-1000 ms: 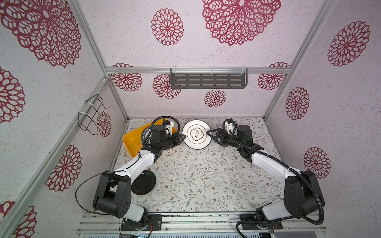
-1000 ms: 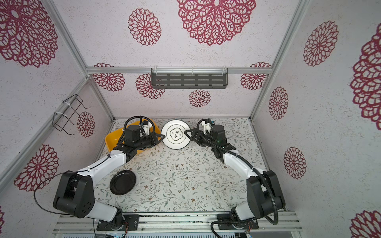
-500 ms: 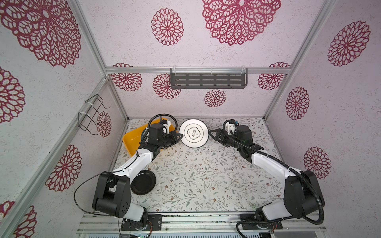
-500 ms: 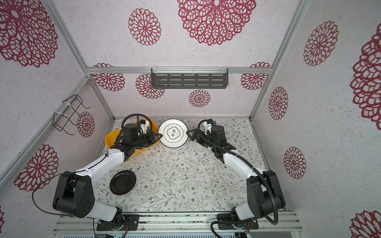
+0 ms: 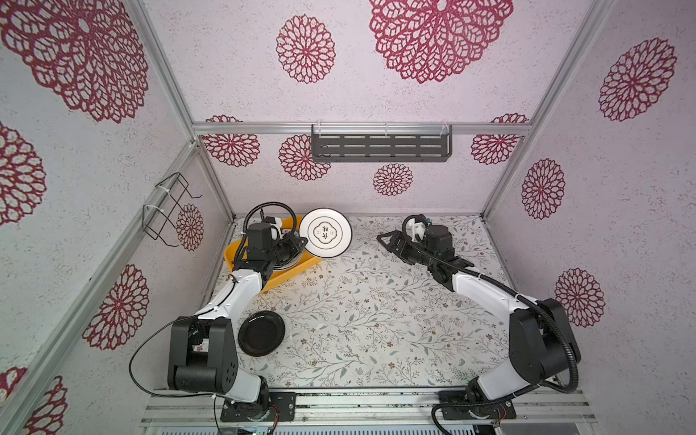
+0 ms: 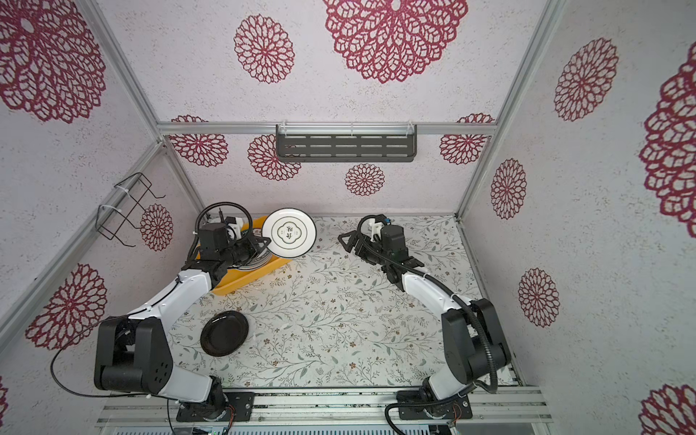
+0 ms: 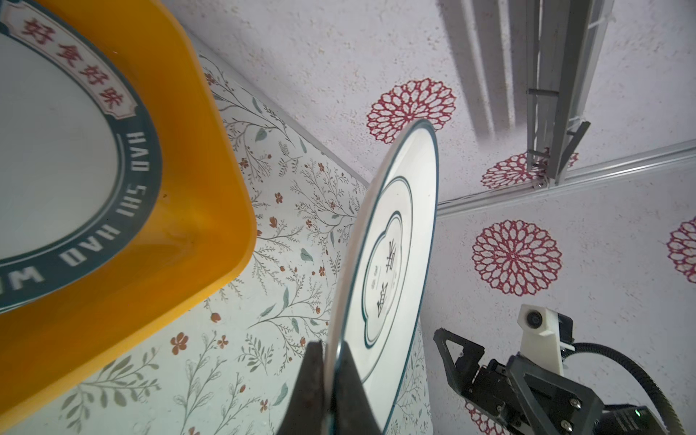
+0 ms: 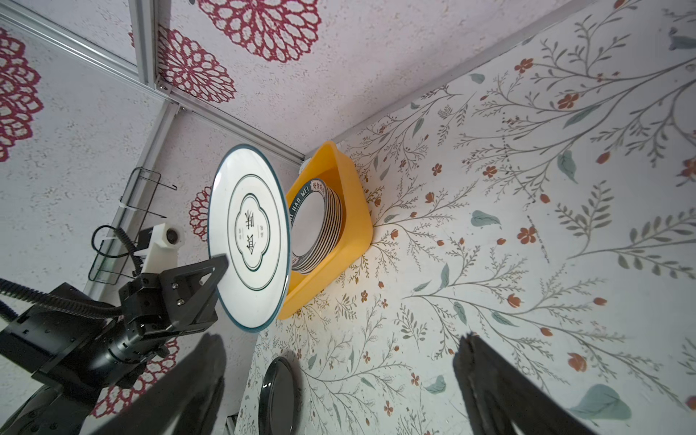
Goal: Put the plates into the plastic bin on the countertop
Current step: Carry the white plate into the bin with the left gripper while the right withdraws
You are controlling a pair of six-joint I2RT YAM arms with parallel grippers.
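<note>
A white plate with a dark flower outline (image 5: 325,233) (image 6: 289,232) (image 8: 248,237) hangs in the air over the right end of the yellow plastic bin (image 5: 286,278) (image 6: 244,283). My left gripper (image 5: 303,245) (image 7: 331,350) is shut on its rim. Inside the bin (image 8: 354,211) lies a stack of teal-rimmed plates (image 8: 320,226) (image 7: 56,150). A small black plate (image 5: 261,333) (image 8: 277,399) lies flat on the countertop (image 5: 376,301) by the left arm's base. My right gripper (image 5: 383,240) (image 8: 339,342) stands open and empty, to the right of the held plate.
The bin sits in the back left corner against the walls. A grey slotted shelf (image 5: 380,147) hangs on the back wall and a black wire rack (image 5: 167,211) on the left wall. Bare countertop lies between the two arms.
My left gripper has carried the white plate left and back, away from the right gripper's tips, to above the bin's end. The right gripper has stayed open and about in place.
</note>
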